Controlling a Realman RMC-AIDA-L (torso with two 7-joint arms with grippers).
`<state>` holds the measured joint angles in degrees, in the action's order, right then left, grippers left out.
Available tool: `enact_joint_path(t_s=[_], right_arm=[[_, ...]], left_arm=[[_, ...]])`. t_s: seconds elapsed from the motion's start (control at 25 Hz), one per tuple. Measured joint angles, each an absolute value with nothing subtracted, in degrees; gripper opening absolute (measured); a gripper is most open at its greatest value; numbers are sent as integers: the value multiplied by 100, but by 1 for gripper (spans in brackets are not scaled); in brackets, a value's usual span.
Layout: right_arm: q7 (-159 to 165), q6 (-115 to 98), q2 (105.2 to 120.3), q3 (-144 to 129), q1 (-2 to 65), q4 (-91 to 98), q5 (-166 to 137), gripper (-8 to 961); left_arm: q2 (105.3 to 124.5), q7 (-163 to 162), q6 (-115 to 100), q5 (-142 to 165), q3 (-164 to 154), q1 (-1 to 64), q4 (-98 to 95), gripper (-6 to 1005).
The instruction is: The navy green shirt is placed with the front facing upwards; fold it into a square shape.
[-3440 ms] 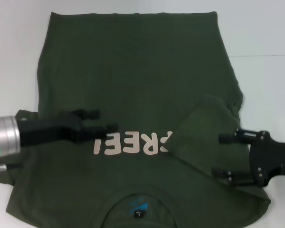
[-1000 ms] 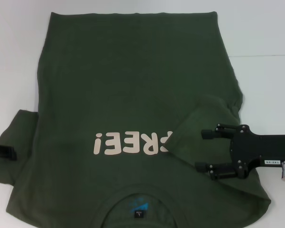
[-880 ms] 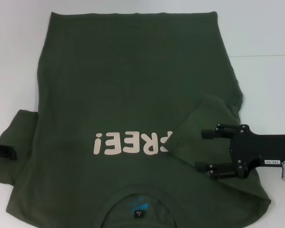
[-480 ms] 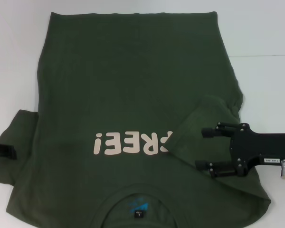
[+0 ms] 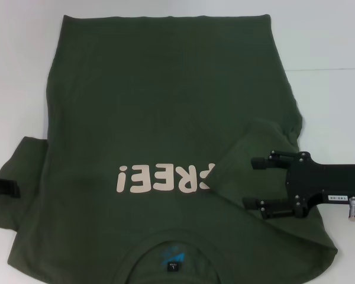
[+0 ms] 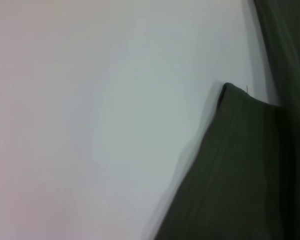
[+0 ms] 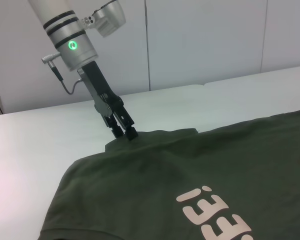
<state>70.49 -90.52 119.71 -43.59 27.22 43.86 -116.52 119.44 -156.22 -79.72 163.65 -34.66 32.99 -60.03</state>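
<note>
Lay spread on a white table (image 5: 331, 41) before pale wall panels (image 7: 205, 40): the navy green shirt (image 5: 165, 106), print up. At its left sleeve, left gripper (image 7: 124, 131), fingers open at the sleeve edge, seen from the head and the right wrist. Over the folded-in right sleeve, right gripper (image 5: 252, 183), jaws parted.

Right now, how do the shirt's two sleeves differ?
The right sleeve is folded inward over the chest, covering the lettering's end; the left sleeve lies spread outward. The right claw is open over the right sleeve; the left claw is at the left sleeve's outer edge. Both belong to the navy green shirt.
</note>
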Motion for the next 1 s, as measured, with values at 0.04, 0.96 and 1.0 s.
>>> enact_joint_path(t_s=[0.04, 0.96, 1.0], right_arm=[[7049, -9052, 11971, -4359, 2725, 4386, -11653, 899], [7101, -9024, 11971, -4377, 2759, 4386, -11672, 900], [7101, -9024, 11971, -4377, 2759, 4386, -11672, 900]], left_arm=[[11944, -15625, -7966, 16365, -3473, 3297, -6002, 903], [11944, -15583, -7949, 16365, -3471, 3278, -6003, 902], [11943, -15582, -7944, 16365, -3472, 3278, -6003, 902]])
